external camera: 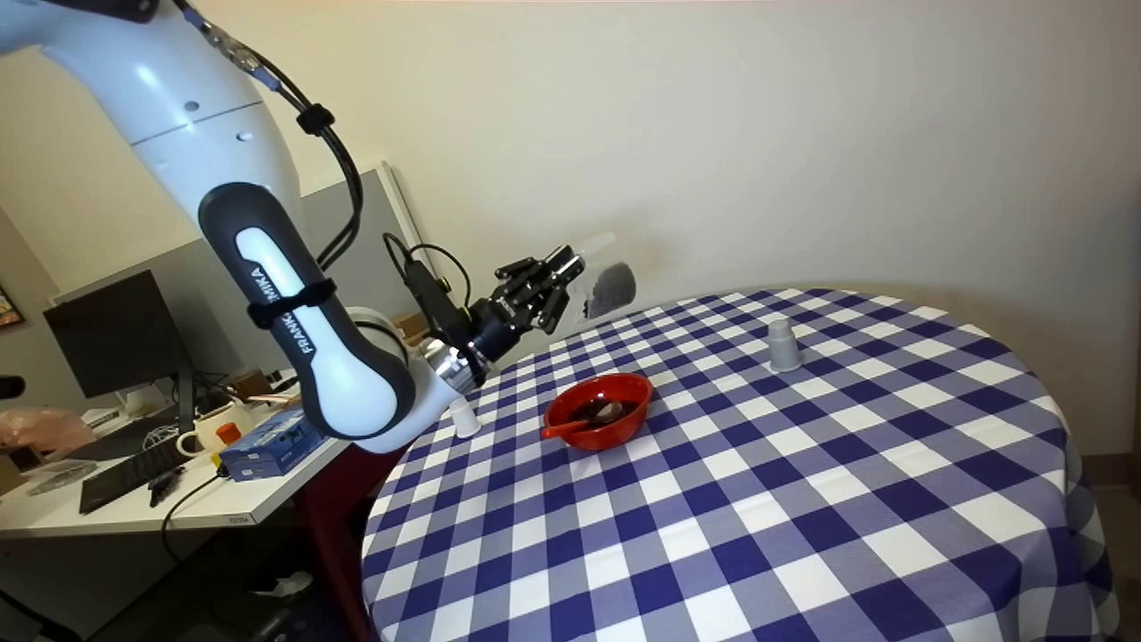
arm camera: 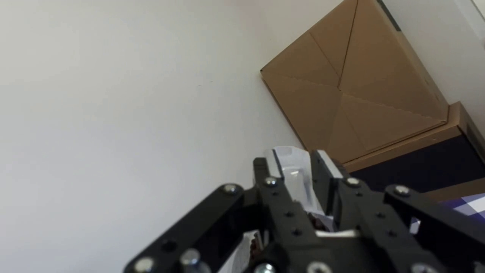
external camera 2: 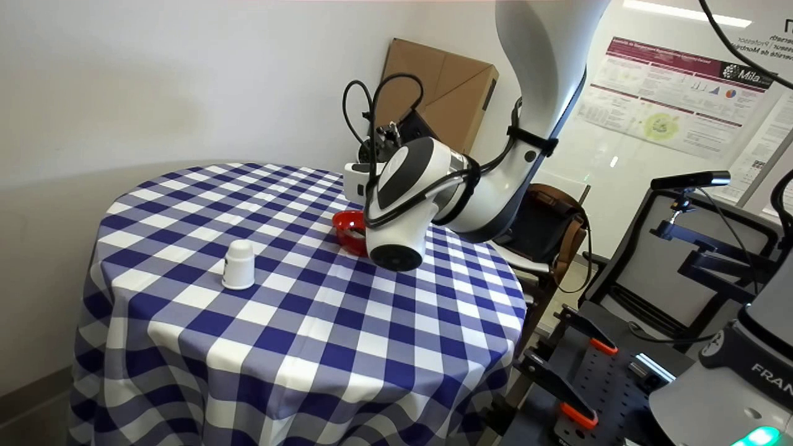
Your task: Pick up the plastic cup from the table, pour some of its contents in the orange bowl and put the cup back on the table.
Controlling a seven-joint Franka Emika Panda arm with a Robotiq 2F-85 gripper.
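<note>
Exterior view: tilted plastic cup (external camera: 613,287) in the gripper (external camera: 565,289)

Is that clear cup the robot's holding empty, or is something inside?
Not empty: dark contents show through the plastic cup in an exterior view. How full, I cannot tell.

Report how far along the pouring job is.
Done: the plastic cup is off the table, held in the air.
In hand: in the wrist view, the fingers grip it, with dark contents inside.
Unclear: the red-orange bowl shows dark patches within, but whether anything has been poured cannot be told.
Left: any pouring not yet made, then setting the cup back down.
</note>
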